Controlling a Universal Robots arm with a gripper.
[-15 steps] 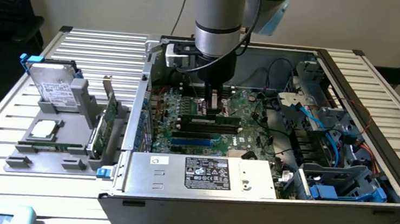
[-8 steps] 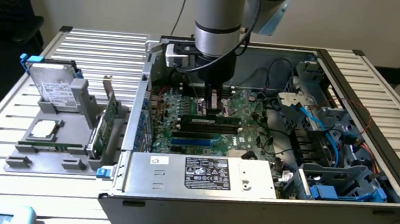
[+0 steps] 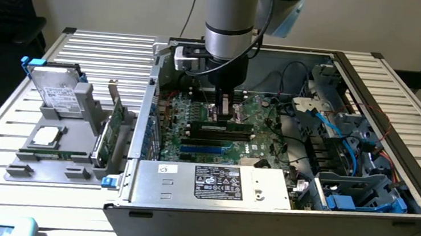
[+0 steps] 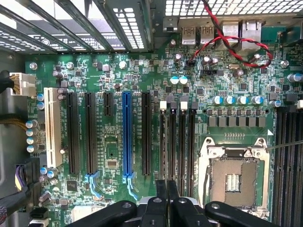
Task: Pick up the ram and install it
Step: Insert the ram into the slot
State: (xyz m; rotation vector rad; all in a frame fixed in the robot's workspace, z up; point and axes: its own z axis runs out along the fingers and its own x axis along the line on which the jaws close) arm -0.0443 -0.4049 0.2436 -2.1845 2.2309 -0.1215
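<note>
the computer case lies open on its side nearest the camera, its grey wall facing the viewer, on the slatted metal desk. the robot arm comes straight down into the case over the green motherboard. along the case's near wall sits the power supply, label up. on the exterior view's left, beside the case, a grey holder tray rests on the desk. it carries a hard drive leaning upright, a green expansion card standing on edge and a square silver chip.

the pincer hangs low over the board, almost fully closed, its two black fingers pinching the ram. the ram stands on its long edge, level with the board, right at the row of black memory slots. in the wrist view it shows edge-on between the fingers, lined up along those slots. whether it is seated in a slot i cannot tell. the memory slots lie between the blue slot and the open processor socket.
</note>
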